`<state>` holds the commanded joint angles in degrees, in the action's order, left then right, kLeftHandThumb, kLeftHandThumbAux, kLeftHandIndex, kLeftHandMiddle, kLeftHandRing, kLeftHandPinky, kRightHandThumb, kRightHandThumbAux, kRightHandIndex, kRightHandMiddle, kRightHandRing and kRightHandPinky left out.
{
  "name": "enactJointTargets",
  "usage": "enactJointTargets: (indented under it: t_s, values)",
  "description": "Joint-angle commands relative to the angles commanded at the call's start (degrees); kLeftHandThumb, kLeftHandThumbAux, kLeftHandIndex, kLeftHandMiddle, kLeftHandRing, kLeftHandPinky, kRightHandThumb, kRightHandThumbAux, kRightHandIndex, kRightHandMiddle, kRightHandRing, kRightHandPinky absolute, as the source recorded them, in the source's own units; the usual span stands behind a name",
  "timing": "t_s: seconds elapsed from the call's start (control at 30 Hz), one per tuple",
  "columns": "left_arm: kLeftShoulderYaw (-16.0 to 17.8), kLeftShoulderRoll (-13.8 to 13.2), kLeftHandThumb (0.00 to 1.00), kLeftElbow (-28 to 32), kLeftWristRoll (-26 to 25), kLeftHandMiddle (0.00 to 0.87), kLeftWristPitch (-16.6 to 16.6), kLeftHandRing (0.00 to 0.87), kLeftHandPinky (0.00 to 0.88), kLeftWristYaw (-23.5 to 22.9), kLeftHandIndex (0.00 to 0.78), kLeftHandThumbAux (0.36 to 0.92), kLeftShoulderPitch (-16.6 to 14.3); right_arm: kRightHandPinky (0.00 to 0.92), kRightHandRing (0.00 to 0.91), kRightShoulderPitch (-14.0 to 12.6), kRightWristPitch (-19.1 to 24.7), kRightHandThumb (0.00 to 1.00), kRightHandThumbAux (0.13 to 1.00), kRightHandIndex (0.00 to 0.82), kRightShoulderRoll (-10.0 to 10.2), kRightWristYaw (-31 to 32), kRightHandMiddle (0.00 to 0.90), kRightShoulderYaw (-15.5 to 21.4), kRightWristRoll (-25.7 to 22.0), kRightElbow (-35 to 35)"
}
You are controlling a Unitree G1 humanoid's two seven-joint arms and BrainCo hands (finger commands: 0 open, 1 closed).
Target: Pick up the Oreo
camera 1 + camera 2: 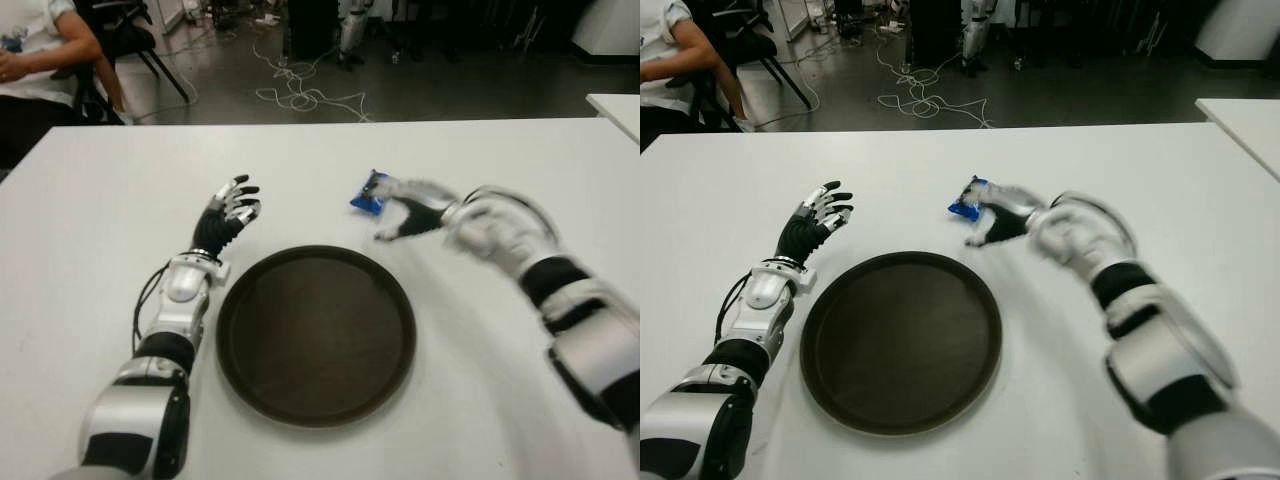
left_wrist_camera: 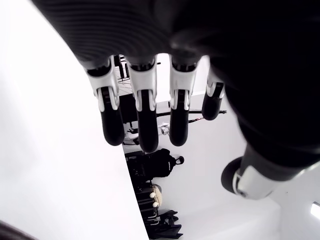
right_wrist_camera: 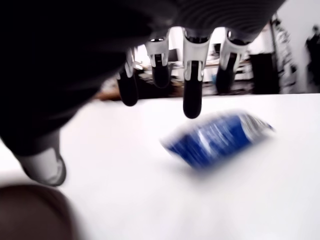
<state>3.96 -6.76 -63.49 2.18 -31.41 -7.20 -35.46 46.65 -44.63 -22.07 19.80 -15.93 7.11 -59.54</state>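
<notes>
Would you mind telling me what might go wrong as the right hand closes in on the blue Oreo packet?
The right hand is open, its fingertips just above the Oreo packet; a hasty approach may nudge the light packet across the white table. The packet lies flat, so the fingers could scrape the surface. The left hand is open beside the brown tray.

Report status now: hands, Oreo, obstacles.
Right hand open, beside Oreo pack, no grasp. Left hand open, idle left of tray. Nothing blocking.

Room lit even from overhead, table bright, nearly blown out w/ glare. Right hand smeared by motion blur; blue packet soft too. Left hand sharp. Floor behind dim.
</notes>
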Motion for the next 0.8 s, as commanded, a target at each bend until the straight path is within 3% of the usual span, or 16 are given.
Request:
enactJointTargets:
  t_s: [0.07,0.2,0.4,0.47,0.53,0.57,0.67,0.7,0.77,0.8]
  values:
    - [-0.05,-0.01,0.065,0.06,0.02,0.22,0.07,0.219,0.235,0.03,0.129,0.629,0.01,0.273,0.259,-0.25,0.0,0.256,0.544,0.154,0.9,2.6,0.242,2.81,-3.79,-1.4]
    - [-0.11,-0.01,0.066,0.21,0.06,0.224,0.3,0.223,0.241,0.22,0.131,0.629,0.01,0.346,0.307,-3.18,0.9,0.273,0.573,0.176,2.46,2.08,0.283,9.94,-11.35,-1.72]
    - [-0.25,-0.12,0.056,0.33,0.26,0.23,-0.02,0.227,0.243,0.71,0.137,0.628,0.16,0.456,0.392,-7.86,0.47,0.33,0.628,0.215,4.51,-5.73,0.349,15.78,-12.85,-6.82]
    - [-0.34,-0.21,0.045,0.28,0.36,0.225,-0.12,0.224,0.237,1.01,0.135,0.619,0.23,0.481,0.421,-10.68,3.21,0.342,0.646,0.237,5.08,-10.11,0.371,17.13,-12.17,-9.92]
    - [-0.39,-0.27,0.038,0.22,0.38,0.222,-0.14,0.22,0.234,1.13,0.134,0.613,0.24,0.493,0.436,-11.59,4.33,0.345,0.654,0.251,5.35,-11.69,0.383,17.94,-11.6,-11.23]
    - [-0.4,-0.29,0.036,0.2,0.38,0.221,-0.13,0.219,0.232,1.15,0.133,0.61,0.23,0.497,0.441,-11.57,4.33,0.346,0.658,0.256,5.45,-11.82,0.388,18.18,-11.34,-11.27]
    - [-0.37,-0.31,0.032,0.01,0.27,0.216,-0.55,0.217,0.234,0.93,0.132,0.606,0.32,0.515,0.468,-9.97,10.24,0.371,0.671,0.29,7.21,-16.49,0.415,18.65,-10.3,-12.61]
    - [-0.33,-0.35,0.032,-0.07,0.14,0.215,-0.63,0.217,0.235,0.6,0.132,0.606,0.34,0.517,0.472,-7.9,13.88,0.374,0.673,0.294,8.2,-18.23,0.419,18.77,-10.19,-12.71]
    - [-0.28,-0.41,0.035,-0.17,-0.03,0.215,-0.66,0.219,0.241,0.19,0.131,0.613,0.32,0.547,0.504,-5.51,17.97,0.556,0.704,0.363,9.27,-19.98,0.456,19.02,-9.93,-12.51]
    - [-0.26,-0.44,0.035,-0.2,-0.08,0.215,-0.66,0.22,0.242,0.1,0.131,0.614,0.3,0.551,0.509,-5.03,19.07,0.581,0.708,0.372,9.52,-20.44,0.461,19.12,-9.78,-12.29]
